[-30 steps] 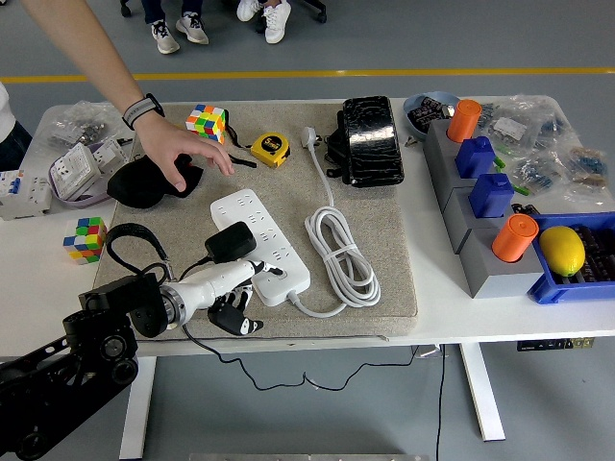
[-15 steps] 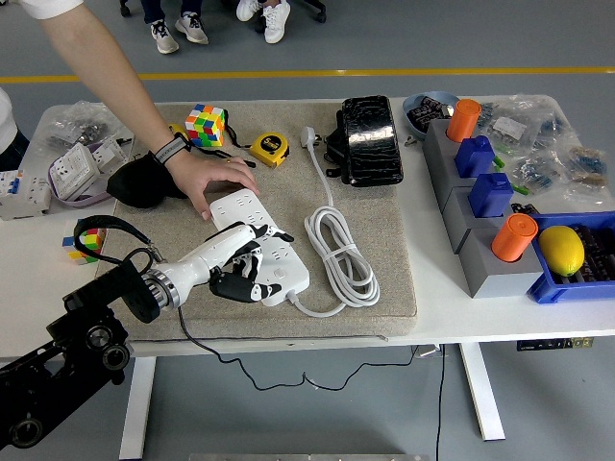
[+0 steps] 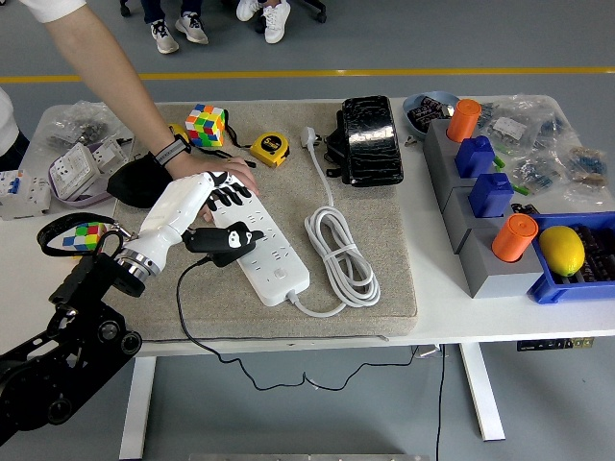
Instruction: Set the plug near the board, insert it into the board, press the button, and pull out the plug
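A white table [image 3: 437,317] is carrying a beige felt mat [image 3: 384,211], and on the mat a white power strip [image 3: 274,259] is lying at a slant with its white cable [image 3: 341,245] coiled just to its right. The robot's left arm [image 3: 67,336] is reaching in from the lower left corner. Its left hand [image 3: 207,206] is hovering over the near-left part of the strip, fingers [image 3: 229,198] fanned out over the strip's far end, while the thumb side is pinching a black plug adapter [image 3: 223,242] that is sitting on the strip's face; whether its pins are seated cannot be told. The adapter's black cord [image 3: 192,331] is trailing off the table's near edge. A person's hand [image 3: 226,173], wearing a wristwatch, is pressing down on the strip's far end, just behind the robot's fingers. Beyond lie a black glossy pouch [image 3: 370,139], a yellow tape measure [image 3: 270,149] and a Rubik's cube [image 3: 207,123].
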Controlling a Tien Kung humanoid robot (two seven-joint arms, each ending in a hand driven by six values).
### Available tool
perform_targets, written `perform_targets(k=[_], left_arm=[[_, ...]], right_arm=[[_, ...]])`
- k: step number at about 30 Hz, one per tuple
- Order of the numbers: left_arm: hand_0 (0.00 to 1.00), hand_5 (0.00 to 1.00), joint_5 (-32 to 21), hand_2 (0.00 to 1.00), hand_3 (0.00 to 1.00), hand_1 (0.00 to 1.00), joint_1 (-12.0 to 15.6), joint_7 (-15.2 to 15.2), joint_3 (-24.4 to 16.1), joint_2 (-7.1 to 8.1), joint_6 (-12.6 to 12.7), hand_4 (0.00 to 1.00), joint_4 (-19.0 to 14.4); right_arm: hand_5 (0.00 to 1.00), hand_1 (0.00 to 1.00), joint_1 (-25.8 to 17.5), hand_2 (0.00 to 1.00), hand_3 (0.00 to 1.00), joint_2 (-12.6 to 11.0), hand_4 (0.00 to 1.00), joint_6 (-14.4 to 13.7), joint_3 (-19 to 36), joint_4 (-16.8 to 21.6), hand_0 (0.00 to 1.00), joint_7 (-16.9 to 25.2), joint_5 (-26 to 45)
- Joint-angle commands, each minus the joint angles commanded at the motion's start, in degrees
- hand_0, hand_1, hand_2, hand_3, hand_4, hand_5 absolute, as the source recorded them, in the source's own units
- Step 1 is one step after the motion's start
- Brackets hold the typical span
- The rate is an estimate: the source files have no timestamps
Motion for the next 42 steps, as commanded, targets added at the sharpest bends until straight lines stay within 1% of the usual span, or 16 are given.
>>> perform_targets(k=[2,3,6,8,9,14,15,20,21,26,27,32,33,38,39,42], left_arm=[[0.506,0.436,0.57,0.641,0.673,0.634,-0.05,1.82,0.19,-0.05,-1.18,0.998,0.65],[0.591,0.514,0.70,0.678,0.713,0.680,-0.09,2.49,0.24,-0.10,-1.54,0.998,0.92],[0.591,0.514,1.29,0.678,0.713,0.680,-0.34,4.27,0.52,-0.33,-2.35,0.998,1.80],[0.591,0.514,1.45,0.678,0.713,0.680,-0.53,4.91,0.80,-0.47,-2.45,0.998,2.38],[0.577,0.545,1.75,0.664,0.716,0.672,-0.65,5.28,0.94,-0.53,-2.51,0.998,2.67],[0.577,0.545,2.76,0.664,0.716,0.672,-1.23,7.54,1.78,-0.84,-3.03,0.998,4.32],[0.455,0.473,2.81,0.584,0.680,0.591,-1.38,7.90,1.95,-0.90,-3.16,0.998,4.62],[0.455,0.473,3.67,0.584,0.680,0.591,-2.15,8.91,2.58,-1.28,-3.68,0.998,5.84],[0.374,0.360,3.75,0.540,0.601,0.529,-2.21,9.02,2.63,-1.32,-3.84,0.998,5.96],[0.374,0.360,3.64,0.540,0.601,0.529,-2.62,9.48,3.59,-1.48,-4.08,0.998,6.44],[0.309,0.273,3.74,0.508,0.546,0.494,-2.66,9.39,3.80,-1.49,-3.93,0.970,6.50],[0.309,0.273,3.68,0.508,0.546,0.494,-2.93,8.43,4.55,-1.61,-2.68,0.970,7.04],[0.239,0.148,3.46,0.415,0.522,0.403,-2.97,8.20,4.72,-1.64,-2.38,0.794,7.20],[0.239,0.148,2.95,0.415,0.522,0.403,-3.01,7.62,5.38,-1.76,-1.29,0.794,7.78],[0.226,0.138,2.89,0.364,0.494,0.346,-3.00,7.42,5.45,-1.79,-1.00,0.757,7.88],[0.226,0.138,2.32,0.364,0.494,0.346,-2.96,6.64,5.55,-1.85,0.05,0.757,8.13]], right_arm=[[0.348,0.581,-0.01,0.528,0.509,0.00,0.849,0.00,0.17,0.04,0.471,0.01,-0.21],[0.346,0.579,0.01,0.528,0.509,-0.01,0.848,0.00,0.17,0.05,0.467,0.00,-0.28],[0.346,0.579,0.07,0.528,0.509,0.01,0.848,0.01,0.21,0.04,0.467,0.00,-0.25],[0.346,0.579,0.08,0.528,0.509,0.01,0.848,0.02,0.27,0.06,0.467,0.01,-0.27],[0.346,0.579,0.08,0.529,0.509,0.00,0.849,0.01,0.25,0.05,0.468,0.01,-0.24],[0.346,0.579,0.09,0.529,0.509,-0.04,0.849,0.00,0.30,0.07,0.468,0.02,-0.31],[0.347,0.579,0.09,0.529,0.509,-0.05,0.849,-0.01,0.25,0.07,0.468,0.02,-0.31],[0.347,0.579,0.11,0.529,0.509,-0.11,0.849,-0.03,0.00,0.08,0.468,0.03,-0.26],[0.347,0.580,0.11,0.529,0.509,-0.13,0.851,-0.03,-0.05,0.08,0.471,0.03,-0.26],[0.347,0.580,0.24,0.529,0.509,-0.21,0.851,-0.06,-0.05,0.10,0.471,0.06,-0.36],[0.347,0.580,0.23,0.528,0.509,-0.22,0.850,-0.07,-0.01,0.12,0.471,0.09,-0.39],[0.347,0.580,0.19,0.528,0.509,-0.30,0.850,-0.11,-0.12,0.11,0.471,0.13,-0.32],[0.346,0.579,0.17,0.528,0.509,-0.33,0.851,-0.12,-0.19,0.10,0.469,0.12,-0.27],[0.346,0.579,0.14,0.528,0.509,-0.36,0.851,-0.10,-0.34,0.12,0.469,0.12,-0.33],[0.344,0.579,0.15,0.528,0.508,-0.35,0.851,-0.09,-0.37,0.12,0.470,0.12,-0.33],[0.344,0.579,0.09,0.528,0.508,-0.34,0.851,-0.09,-0.46,0.14,0.470,0.14,-0.34]])
